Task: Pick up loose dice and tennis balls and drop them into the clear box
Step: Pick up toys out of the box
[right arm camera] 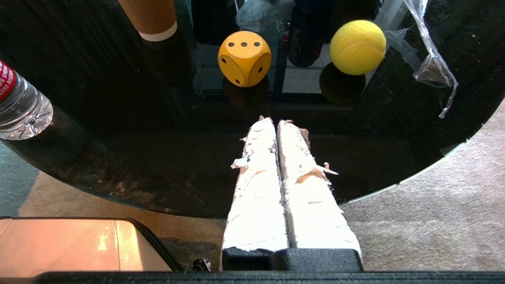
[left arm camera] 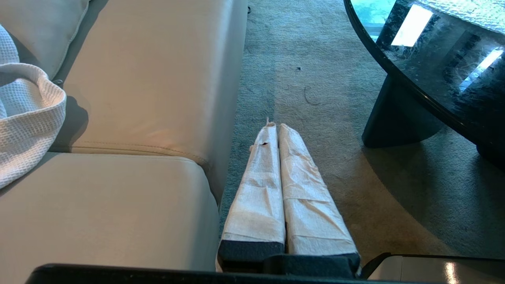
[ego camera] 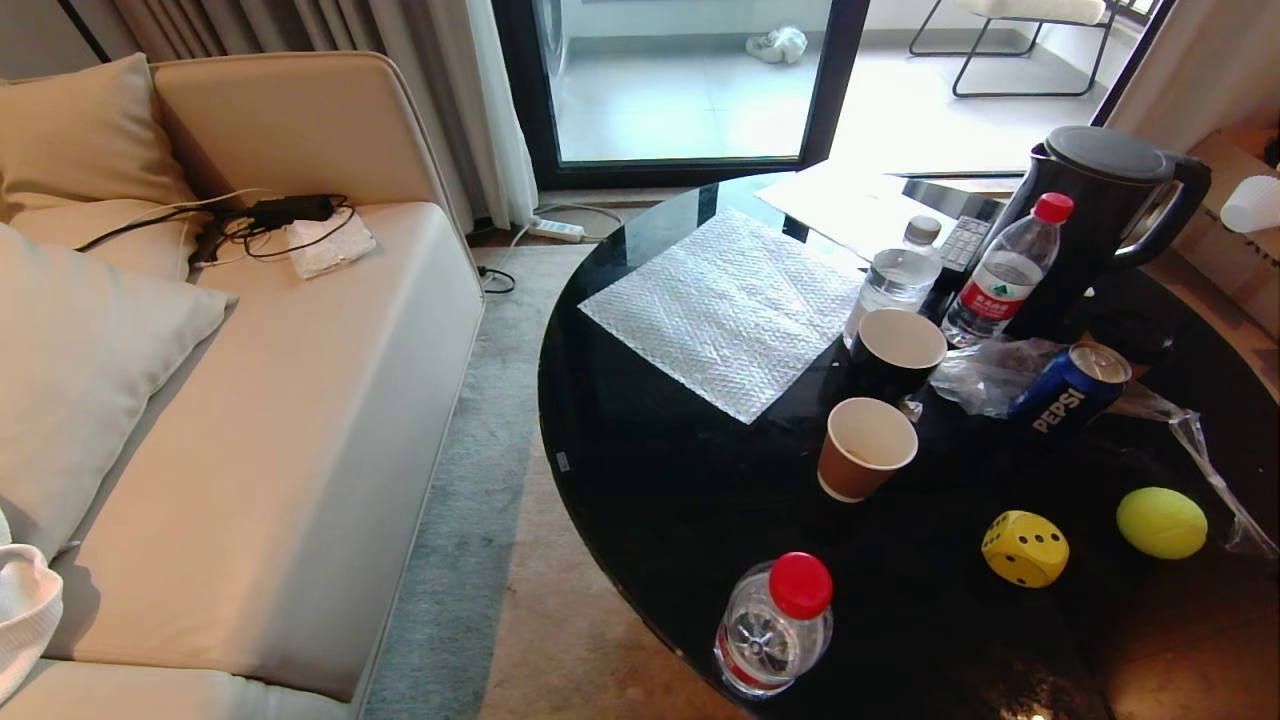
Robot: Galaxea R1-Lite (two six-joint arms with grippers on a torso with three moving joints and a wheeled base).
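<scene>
Glossy black and round, the low table (ego camera: 700, 520) stood beside a beige sofa (ego camera: 330, 400) on a grey-green carpet (left arm camera: 315, 79), cluttered with bottles, cups and a sheet of bubble wrap (ego camera: 730, 310). Starting at the fingers: the right gripper (right arm camera: 272, 120) had its two white-wrapped fingers (right arm camera: 256, 177) pressed together with nothing between them, their tips hanging over the near edge of the table and aimed toward the yellow round-cornered die with black dots (right arm camera: 244, 58). Just beside that die lay the fuzzy yellow-green tennis ball (right arm camera: 357, 47), apart from it, with a scrap of crumpled clear plastic film (right arm camera: 430, 63) close by. Likely the die would be light, with flat faces that suit a squeeze across two opposite sides, though its material could not be told; the ball would probably give a little and could roll on the slick top, so a grip across its widest part from above seemed safest. A brown paper cup (ego camera: 866, 447) and a red-capped clear water bottle (ego camera: 775, 625) stood near enough to be knocked. The left gripper (left arm camera: 274, 124) hung parked over the carpet between sofa and table, its fingers likewise closed and empty. No clear box showed in any view, and no other dice could be seen.
</scene>
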